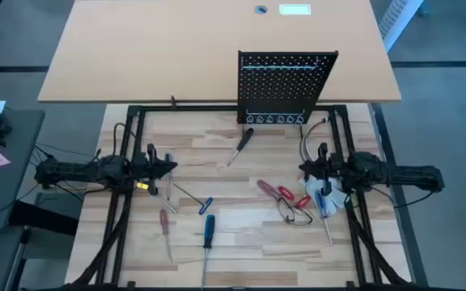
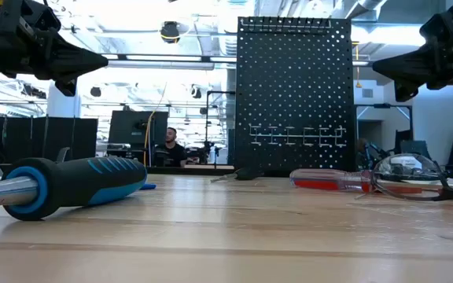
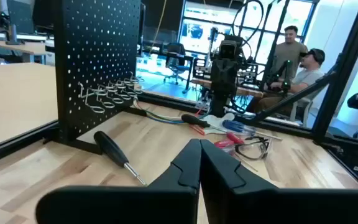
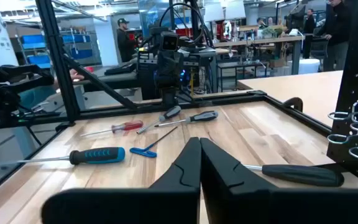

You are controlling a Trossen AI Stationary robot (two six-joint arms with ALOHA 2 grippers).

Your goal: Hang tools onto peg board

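I see the blue-handled screwdriver (image 1: 208,229) nearest the front edge of the table (image 1: 241,259), with a red-handled screwdriver (image 1: 164,221) just left of it. My left gripper (image 1: 171,167) hangs over the left side, fingers pressed together on nothing. My right gripper (image 1: 304,168) hangs over the right side, likewise pinched closed and empty. Between them, toward the right, lie red-handled tools (image 1: 285,194) and a pair of safety glasses (image 1: 294,212). Farther back a black-handled screwdriver (image 1: 243,140) rests alone near the peg board (image 1: 286,77), which stands upright at the table's back edge, its ring holders (image 1: 275,120) unfilled.
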